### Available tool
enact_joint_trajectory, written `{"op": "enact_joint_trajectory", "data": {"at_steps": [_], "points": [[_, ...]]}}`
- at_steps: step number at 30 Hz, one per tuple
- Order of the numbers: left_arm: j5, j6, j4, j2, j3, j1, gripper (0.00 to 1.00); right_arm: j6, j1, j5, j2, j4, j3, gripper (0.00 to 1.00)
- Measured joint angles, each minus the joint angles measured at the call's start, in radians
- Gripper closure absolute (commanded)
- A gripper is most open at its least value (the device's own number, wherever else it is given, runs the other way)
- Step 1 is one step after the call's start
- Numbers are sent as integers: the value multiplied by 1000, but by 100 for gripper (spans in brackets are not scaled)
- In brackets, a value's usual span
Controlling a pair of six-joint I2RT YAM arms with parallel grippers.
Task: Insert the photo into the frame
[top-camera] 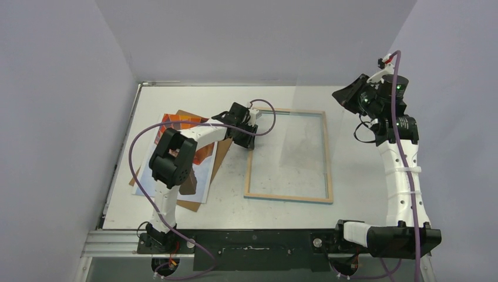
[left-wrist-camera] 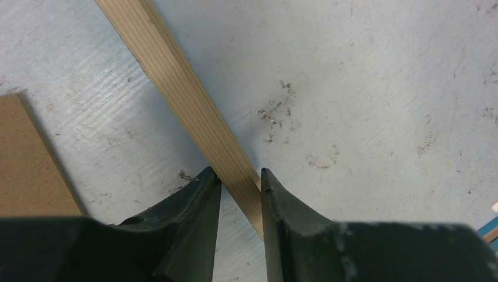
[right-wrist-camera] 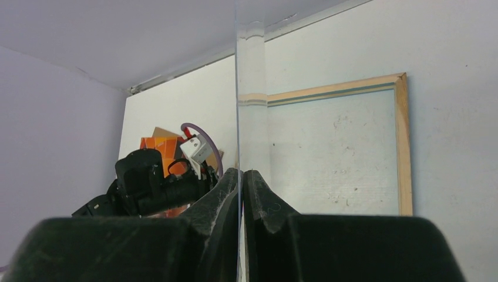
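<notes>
The frame (top-camera: 288, 198) lies on the white table with its light wooden reverse side up and nothing inside it. My left gripper (top-camera: 251, 138) is down on its left rail (left-wrist-camera: 176, 88), and both fingers (left-wrist-camera: 241, 173) are closing on the sides of that wooden strip. The photo (top-camera: 176, 126), an orange balloon print, lies to the left under my left arm, partly hidden. My right gripper (right-wrist-camera: 241, 171) is raised at the far right (top-camera: 340, 96), shut on a clear pane (right-wrist-camera: 238, 88) held edge-on above the frame (right-wrist-camera: 403, 147).
A brown backing board (top-camera: 220, 155) lies under the photo, and its corner shows beside the rail (left-wrist-camera: 29, 164). The held pane (top-camera: 305, 117) hangs tilted over the frame's upper half. Walls enclose the table on the left, back and right.
</notes>
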Motion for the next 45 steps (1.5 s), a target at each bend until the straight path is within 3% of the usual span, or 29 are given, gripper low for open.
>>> {"op": "enact_joint_trajectory", "data": {"at_steps": [12,28,45], "points": [[-37,-2,12,0,2,70,76,23,23,-23,0,32,-56,95],[-75,7,19,0,1,218,79,50,152,-13,18,92,-64,95],[-36,-196,43,-33,-63,248,87,60,193,6,54,96,-57,95]]}}
